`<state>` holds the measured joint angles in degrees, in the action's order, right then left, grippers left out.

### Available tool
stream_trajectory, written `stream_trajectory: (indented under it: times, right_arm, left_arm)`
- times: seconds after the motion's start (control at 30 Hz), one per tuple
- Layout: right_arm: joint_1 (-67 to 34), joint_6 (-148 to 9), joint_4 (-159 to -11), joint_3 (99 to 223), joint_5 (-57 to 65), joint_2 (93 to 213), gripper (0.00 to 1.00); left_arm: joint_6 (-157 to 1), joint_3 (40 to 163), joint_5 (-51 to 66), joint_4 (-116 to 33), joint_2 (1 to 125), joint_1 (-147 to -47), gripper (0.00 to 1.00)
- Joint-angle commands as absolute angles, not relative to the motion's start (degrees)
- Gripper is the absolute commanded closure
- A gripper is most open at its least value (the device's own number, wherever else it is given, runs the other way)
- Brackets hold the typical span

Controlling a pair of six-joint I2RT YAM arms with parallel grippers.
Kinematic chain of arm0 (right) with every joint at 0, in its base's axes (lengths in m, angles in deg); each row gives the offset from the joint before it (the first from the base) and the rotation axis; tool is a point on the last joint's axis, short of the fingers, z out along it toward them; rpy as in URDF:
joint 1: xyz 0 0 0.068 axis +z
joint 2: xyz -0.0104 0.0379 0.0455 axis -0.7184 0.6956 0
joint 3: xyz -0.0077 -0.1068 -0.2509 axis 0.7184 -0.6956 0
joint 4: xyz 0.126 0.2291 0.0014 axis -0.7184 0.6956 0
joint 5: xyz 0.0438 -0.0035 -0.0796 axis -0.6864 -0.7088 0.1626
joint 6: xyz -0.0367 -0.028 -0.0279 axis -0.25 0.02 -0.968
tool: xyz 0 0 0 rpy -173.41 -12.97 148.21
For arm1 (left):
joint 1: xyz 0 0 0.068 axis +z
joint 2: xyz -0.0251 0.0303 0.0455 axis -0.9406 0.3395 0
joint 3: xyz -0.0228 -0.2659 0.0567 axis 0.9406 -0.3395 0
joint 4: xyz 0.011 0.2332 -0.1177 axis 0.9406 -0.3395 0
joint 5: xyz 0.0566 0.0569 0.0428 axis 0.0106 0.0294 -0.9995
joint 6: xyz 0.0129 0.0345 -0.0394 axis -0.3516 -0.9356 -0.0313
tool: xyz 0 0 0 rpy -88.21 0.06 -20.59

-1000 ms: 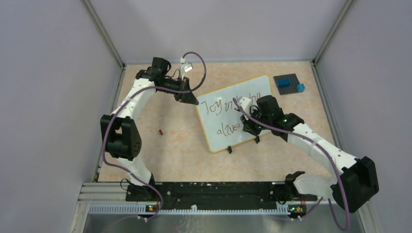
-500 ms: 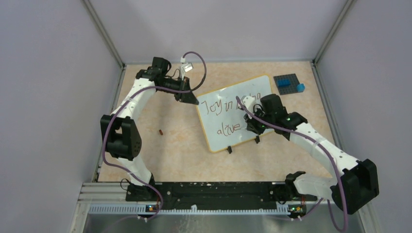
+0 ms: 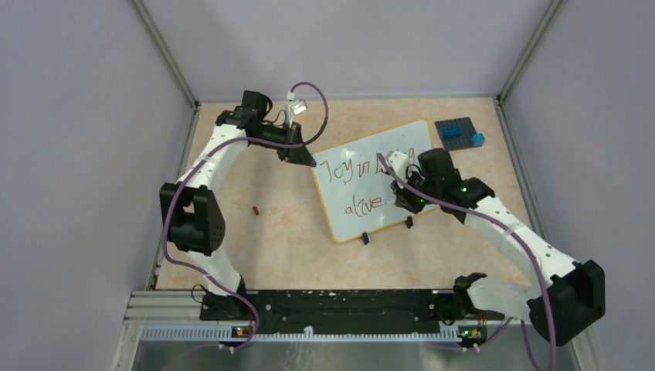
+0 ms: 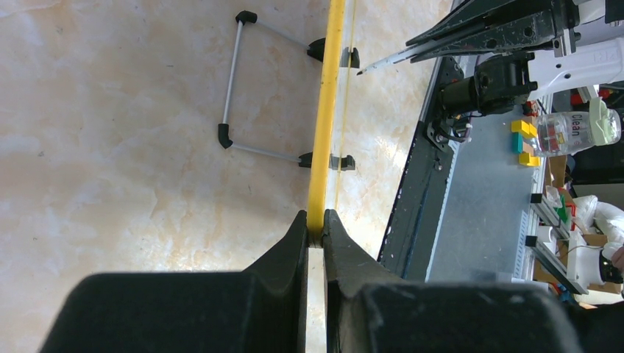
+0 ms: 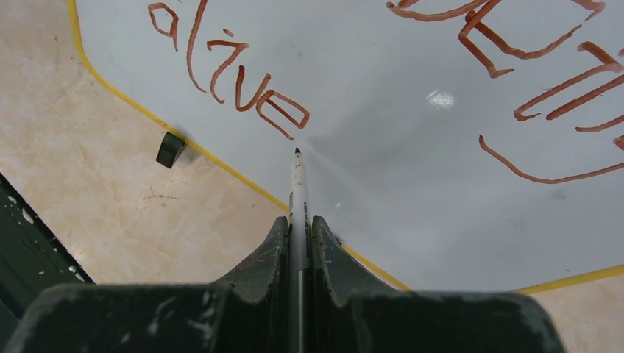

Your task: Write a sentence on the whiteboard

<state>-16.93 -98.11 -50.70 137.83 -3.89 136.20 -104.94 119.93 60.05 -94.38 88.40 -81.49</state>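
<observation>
Right wrist view: the right end effector (image 5: pixel 298 229) is pinching a marker (image 5: pixel 297 180) just past the sentence's (image 5: pixel 243 92) "alive" on the whiteboard (image 5: pixel 412 169), while the left end effector (image 4: pixel 315 229) is clamping its edge, steadying it on the tabletop (image 4: pixel 110 147).

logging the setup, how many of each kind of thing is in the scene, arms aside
whiteboard: 1
marker: 1
grey plate: 1
bricks: 2
small dark piece: 1
total: 6
</observation>
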Motion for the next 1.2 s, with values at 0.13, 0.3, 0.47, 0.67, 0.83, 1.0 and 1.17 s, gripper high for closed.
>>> stream_trajectory:
  times: [0.13,0.3,0.47,0.67,0.83,1.0,1.17]
  right_arm:
    - [-17.4,-97.8,-55.4,138.4,0.9,137.1,1.00]
    - [-17.4,-98.1,-56.6,137.3,2.7,138.5,1.00]
    - [-17.4,-98.3,-56.1,137.0,3.0,137.7,1.00]
    - [-17.4,-98.4,-54.8,137.6,2.5,137.3,1.00]
    - [-17.4,-98.1,-53.5,140.0,-1.4,135.7,1.00]
    - [-17.4,-98.7,-51.7,144.2,-5.8,134.2,1.00]
    - [-17.4,-97.3,-49.9,148.8,-11.4,134.0,1.00]
  left_arm:
    - [-106.8,121.1,58.6,-92.5,88.7,-82.2,1.00]
    - [-106.9,121.0,58.4,-92.4,88.5,-82.2,1.00]
    - [-106.8,120.9,58.3,-92.3,88.6,-82.2,1.00]
    - [-106.7,121.0,58.3,-92.1,88.6,-82.2,1.00]
    - [-105.9,121.1,58.4,-91.7,88.4,-82.2,0.90]
    - [-105.1,123.9,56.9,-92.4,88.7,-82.2,0.68]
    - [-103.4,128.3,56.3,-92.3,88.4,-82.2,0.50]
